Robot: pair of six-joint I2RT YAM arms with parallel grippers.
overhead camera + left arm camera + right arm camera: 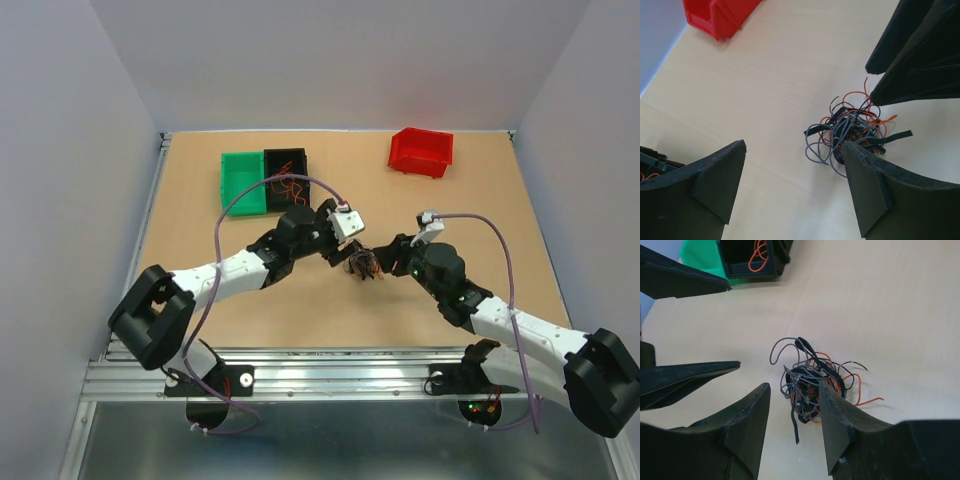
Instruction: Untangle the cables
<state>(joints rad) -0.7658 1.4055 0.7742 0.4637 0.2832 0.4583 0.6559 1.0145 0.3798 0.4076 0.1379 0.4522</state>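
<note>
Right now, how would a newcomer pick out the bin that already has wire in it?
On the tan wooden table, look far left, where two open plastic bins stand side by side. It is the black bin, right of the green bin, with thin orange wire inside.

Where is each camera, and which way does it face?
Top external: above, behind the robot, looking down on the table; left arm and right arm show.
Left wrist: on that arm, facing the cables past the left fingers.
Right wrist: on that arm, facing the cables past the right fingers.
Shared: both wrist views see the cables.
</note>
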